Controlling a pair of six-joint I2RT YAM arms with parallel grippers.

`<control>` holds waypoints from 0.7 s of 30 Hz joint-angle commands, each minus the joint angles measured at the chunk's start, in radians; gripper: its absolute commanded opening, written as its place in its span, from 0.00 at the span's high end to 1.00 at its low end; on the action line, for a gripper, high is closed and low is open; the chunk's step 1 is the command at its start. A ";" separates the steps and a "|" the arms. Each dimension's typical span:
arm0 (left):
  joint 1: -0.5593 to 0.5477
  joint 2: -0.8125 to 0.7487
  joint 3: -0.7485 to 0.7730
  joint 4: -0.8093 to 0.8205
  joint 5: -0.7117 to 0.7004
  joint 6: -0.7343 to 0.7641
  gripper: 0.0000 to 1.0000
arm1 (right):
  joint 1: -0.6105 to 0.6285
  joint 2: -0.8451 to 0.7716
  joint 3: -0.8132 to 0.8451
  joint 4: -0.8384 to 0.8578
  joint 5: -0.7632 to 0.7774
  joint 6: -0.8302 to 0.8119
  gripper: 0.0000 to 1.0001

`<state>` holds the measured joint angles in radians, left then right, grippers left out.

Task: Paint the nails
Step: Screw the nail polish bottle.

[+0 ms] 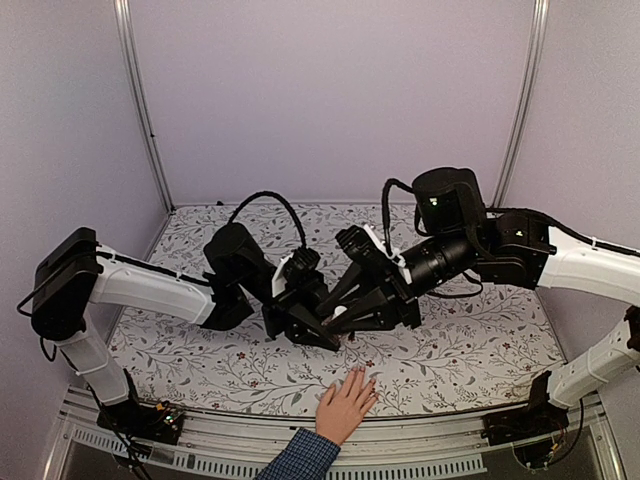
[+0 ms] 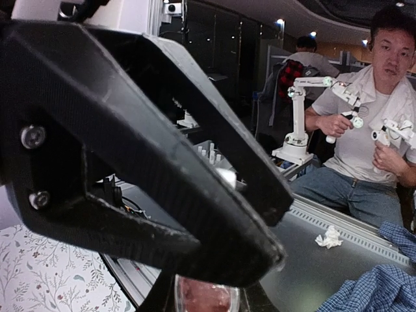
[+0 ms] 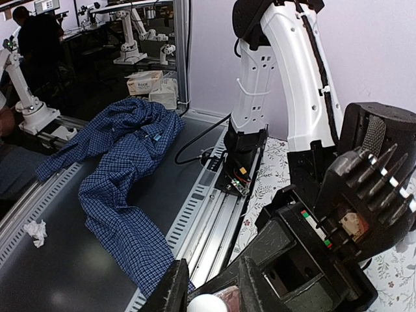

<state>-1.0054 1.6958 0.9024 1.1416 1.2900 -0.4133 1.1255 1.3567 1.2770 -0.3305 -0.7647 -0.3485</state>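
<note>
**Top external: my two grippers meet just beyond the hand**

Top external alone lays out the whole table. From the left, my left gripper [image 1: 325,338] comes in high above mid-table and meets my right gripper [image 1: 342,322] tip to tip. At the near edge a hand [image 1: 347,405] in a blue checked cuff [image 1: 300,458] lies flat, fingers spread toward both grippers, near them but apart. The nails [image 1: 360,376] sit at those fingertips, small but clear enough to make out one by one. Neither wrist view shows them.

Left wrist shows what the overhead hides. My left fingers [image 2: 162,214] are pressed together on the pink bottle [image 2: 205,296], whose glass shows at the bottom edge. Farther right are a crumpled tissue [image 2: 329,237] and a seated man [image 2: 383,97] holding small white arms.

Right wrist shows a checked shirt [image 3: 130,182] sprawled on a dark bench at left. At the bottom edge my right fingers [image 3: 172,289] flank a round white cap [image 3: 207,303]. I cannot tell whether they pinch it or stand just clear.

A floral cloth [image 1: 470,350] covers the table. Pale lilac walls [image 1: 330,90] with metal posts close it in on three sides, and a slotted rail [image 1: 420,440] runs along the near edge. Past it, the wrist views show a dim workshop with more white arms.
</note>
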 commanded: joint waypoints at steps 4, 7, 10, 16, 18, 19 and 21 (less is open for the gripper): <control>-0.001 -0.001 0.012 0.055 0.003 -0.021 1.00 | 0.004 0.010 0.035 -0.023 -0.025 -0.007 0.92; 0.009 -0.010 0.002 0.055 -0.022 -0.014 1.00 | 0.004 0.009 0.037 -0.026 -0.027 -0.004 1.00; 0.029 -0.025 -0.013 0.037 -0.090 0.005 1.00 | 0.005 0.015 0.039 -0.027 -0.027 0.005 1.00; 0.079 -0.088 -0.072 0.028 -0.277 0.043 1.00 | 0.004 0.040 0.036 -0.026 0.013 0.053 1.00; 0.089 -0.116 -0.096 0.010 -0.345 0.071 1.00 | 0.004 0.045 0.034 -0.021 0.037 0.071 1.00; 0.092 -0.129 -0.102 -0.005 -0.384 0.085 1.00 | 0.005 0.047 0.034 -0.019 0.052 0.081 1.00; 0.094 -0.158 -0.118 -0.033 -0.454 0.118 1.00 | 0.005 0.052 0.032 -0.013 0.088 0.100 1.00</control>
<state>-0.9581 1.6077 0.7967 1.1385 1.1080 -0.3553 1.1076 1.3830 1.3029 -0.3134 -0.6968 -0.3130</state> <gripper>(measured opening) 0.224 0.137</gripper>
